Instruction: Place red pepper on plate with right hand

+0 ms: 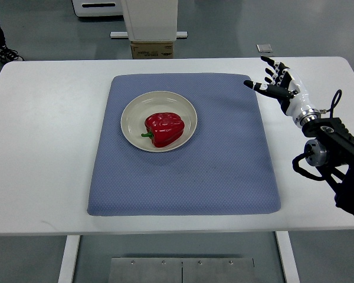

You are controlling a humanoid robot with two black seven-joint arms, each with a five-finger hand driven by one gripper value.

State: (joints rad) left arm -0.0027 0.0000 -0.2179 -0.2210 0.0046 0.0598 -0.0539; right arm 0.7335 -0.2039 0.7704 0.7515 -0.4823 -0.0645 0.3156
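The red pepper [164, 128] lies on the plate [130, 121]. It sits a bit to the right of the plate's middle. Its green stem [147, 135] points left. The plate is round and cream-colored.

The plate sits on a blue mat [224, 171], in the mat's far left part. The mat lies on a white table [41, 147] and covers the middle of it.

The right hand [277, 82] is well away from the plate, out to the right and a little farther back. It floats just past the mat's far right corner, over the bare table. Its fingers [268, 66] are spread wide and it holds nothing. The fingers are black and white. The thumb tip points left, toward the mat. The right arm [330, 147] comes in from the right edge. It is black, with loops of black cable near the wrist.

Behind the table, past the plate, a brown box [153, 49] stands on the floor. It has a label on its front, but the writing is too small to read. A white post [148, 19] stands right above the box. A small gray square thing [264, 48] lies on the floor behind the table, near the hand. At the far left, a person's dark shoe [6, 54] shows on the floor.
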